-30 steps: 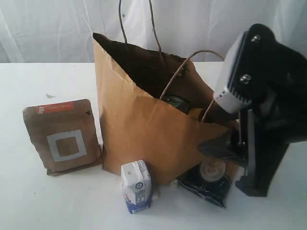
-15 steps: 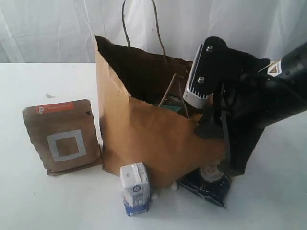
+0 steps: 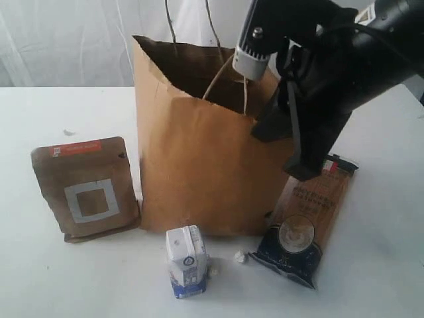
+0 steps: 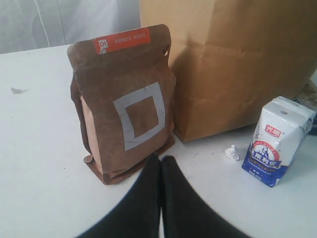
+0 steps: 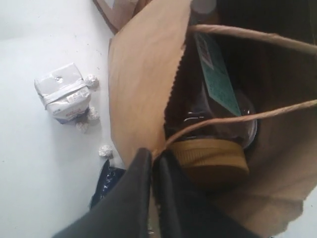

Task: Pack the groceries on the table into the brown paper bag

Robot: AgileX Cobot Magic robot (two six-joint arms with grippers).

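Note:
The brown paper bag (image 3: 199,165) stands upright mid-table, mouth open. My right gripper (image 3: 268,129) is shut on its right rim (image 5: 148,148), near a handle loop (image 5: 237,119). Inside lie the tan-lidded nut jar (image 5: 213,156) and a green-labelled pack (image 5: 218,82). The brown kraft pouch (image 3: 86,189) stands left of the bag. The small white-blue carton (image 3: 187,260) stands in front, and the spaghetti pack (image 3: 305,225) lies at the bag's right foot. My left gripper (image 4: 161,159) is shut and empty, just short of the pouch (image 4: 124,99). It does not show in the exterior view.
Small foil crumbs (image 5: 105,150) lie on the white table (image 3: 53,278) near the carton (image 5: 64,94) and the bag's base. A white curtain (image 3: 66,40) hangs behind. The right arm's dark body (image 3: 344,73) looms over the bag's right side.
My right gripper has risen and moved left with the bag's rim in it. The slumped right wall now stands straight, and the spaghetti pack shows in full.

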